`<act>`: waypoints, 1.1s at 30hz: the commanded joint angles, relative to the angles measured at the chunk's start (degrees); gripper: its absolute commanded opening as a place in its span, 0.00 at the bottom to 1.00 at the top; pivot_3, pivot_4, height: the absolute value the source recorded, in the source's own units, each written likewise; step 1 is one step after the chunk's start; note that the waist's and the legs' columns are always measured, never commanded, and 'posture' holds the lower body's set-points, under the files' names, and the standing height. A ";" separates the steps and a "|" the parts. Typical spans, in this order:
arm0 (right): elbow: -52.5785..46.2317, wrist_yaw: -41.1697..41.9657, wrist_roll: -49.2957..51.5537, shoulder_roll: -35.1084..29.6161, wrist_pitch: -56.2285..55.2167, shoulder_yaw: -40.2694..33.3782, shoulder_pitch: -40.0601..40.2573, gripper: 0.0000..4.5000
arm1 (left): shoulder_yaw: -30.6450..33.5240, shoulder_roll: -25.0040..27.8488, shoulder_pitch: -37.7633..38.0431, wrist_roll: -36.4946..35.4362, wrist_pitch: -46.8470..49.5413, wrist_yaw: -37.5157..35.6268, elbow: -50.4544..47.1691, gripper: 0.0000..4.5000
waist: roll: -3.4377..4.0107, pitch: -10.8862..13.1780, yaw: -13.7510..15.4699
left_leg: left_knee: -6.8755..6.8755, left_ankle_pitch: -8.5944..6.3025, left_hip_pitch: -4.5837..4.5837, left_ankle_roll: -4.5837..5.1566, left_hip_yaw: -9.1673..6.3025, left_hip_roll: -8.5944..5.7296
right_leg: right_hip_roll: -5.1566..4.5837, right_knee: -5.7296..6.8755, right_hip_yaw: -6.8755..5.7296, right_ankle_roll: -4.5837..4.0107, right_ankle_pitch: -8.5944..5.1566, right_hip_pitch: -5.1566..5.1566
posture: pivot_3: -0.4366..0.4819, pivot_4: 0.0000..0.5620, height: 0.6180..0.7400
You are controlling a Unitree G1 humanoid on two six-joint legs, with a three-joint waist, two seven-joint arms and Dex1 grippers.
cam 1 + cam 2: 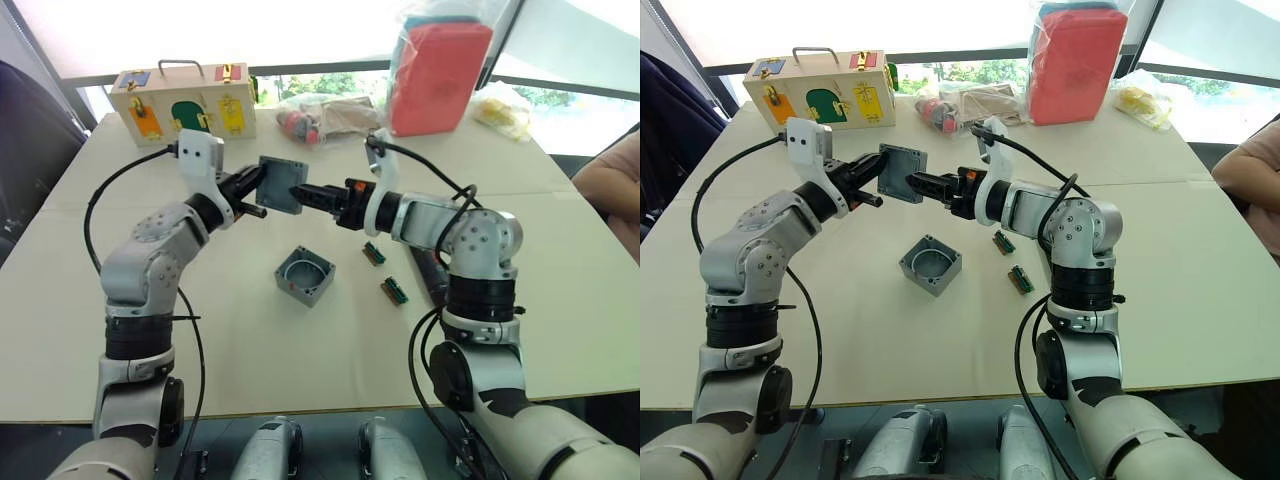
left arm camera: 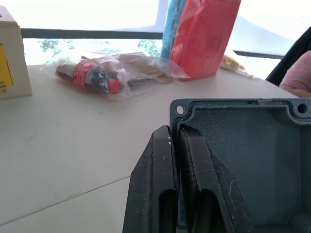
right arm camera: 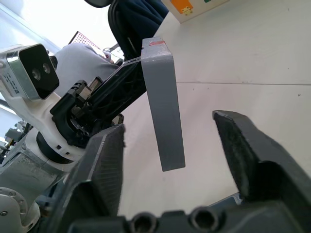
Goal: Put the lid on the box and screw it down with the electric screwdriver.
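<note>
Held in the air above the middle of the counter (image 1: 120, 330), the left claw (image 1: 252, 190) pinches one rim of the lid (image 1: 282, 184), a light, stiff, smooth plate best gripped by opposite edges, which the spread right claw (image 1: 312, 194) now straddles.

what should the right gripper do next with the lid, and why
Probably close on the lid. The left gripper holds it on edge in the air above the table, and the right gripper is open with the lid's edge between its fingers, not yet touching. The box sits open below, waiting.
</note>
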 commanded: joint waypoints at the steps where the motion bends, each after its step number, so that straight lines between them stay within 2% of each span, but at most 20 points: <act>1: -0.39 -0.06 1.09 0.83 -1.50 -0.35 -1.68 0.31 | 1.15 0.12 -1.93 -1.36 -0.79 -0.13 -1.93 0.00 | 0.00 0.00 -0.01 | 0.00 0.00 0.00 0.00 0.00 0.00 | 0.00 0.00 0.00 0.00 0.00 0.00 | 0.48 0.27 1.00; 4: -0.49 -0.25 1.25 1.05 -1.61 -0.47 -1.58 0.06 | 1.25 0.11 -1.95 -1.80 -0.69 0.05 -2.06 0.00 | 0.00 0.00 0.05 | 0.00 0.00 0.00 0.00 0.00 0.00 | 0.00 0.01 0.00 0.00 0.00 0.00 | 0.48 0.27 1.00; 5: -0.63 -0.25 1.53 1.12 -1.56 -0.60 -1.48 0.03 | 1.44 -0.02 -1.92 -2.16 -0.55 0.16 -2.27 0.00 | 0.00 0.00 0.05 | 0.00 0.00 0.00 0.00 0.00 0.00 | 0.00 0.01 0.00 0.00 0.00 0.00 | 0.48 0.27 1.00; 16: -2.79 0.16 3.62 1.41 -1.35 -1.14 -0.34 0.03 | 2.36 -0.11 -0.72 -4.54 0.51 0.06 -3.79 0.00 | 0.00 0.00 0.01 | 0.00 0.00 0.00 0.00 0.01 0.00 | 0.00 0.01 0.01 0.00 0.00 -0.01 | 0.48 0.27 1.00; 22: -2.87 0.27 3.55 1.02 -2.84 -0.69 -0.26 0.03 | 3.54 1.09 -0.45 -7.03 1.61 -1.30 -4.27 0.48 | 0.00 0.00 0.04 | 0.00 0.00 0.00 0.00 0.01 0.00 | 0.00 0.01 0.02 0.00 0.00 -0.01 | 0.48 0.27 1.00; 25: -4.28 -0.01 -0.10 -0.61 -7.65 0.88 0.81 0.03 | 7.24 3.65 0.52 -12.18 6.47 -2.03 -5.91 0.72 | 0.00 0.00 -0.07 | 0.00 0.00 0.00 0.00 0.01 0.01 | 0.00 0.01 0.02 0.00 0.00 -0.01 | 0.48 0.27 1.00; 30: -6.42 -1.03 -7.92 -6.40 -15.85 4.55 3.23 0.03 | 12.94 9.86 2.64 -19.48 13.58 -3.99 -6.16 0.72 | 0.00 0.00 -0.14 | -0.03 0.00 0.00 -0.01 0.02 0.01 | 0.02 0.03 0.02 0.00 -0.01 -0.08 | 0.48 0.27 1.00; 33: -11.19 1.23 -11.27 -11.16 -19.84 7.59 6.11 0.03 | 15.13 12.18 3.34 -22.02 15.09 -4.59 -4.97 0.72 | -0.01 0.01 0.17 | -0.03 0.00 -0.01 -0.01 0.03 0.00 | 0.01 0.03 0.01 0.00 -0.01 -0.08 | 0.48 0.27 1.00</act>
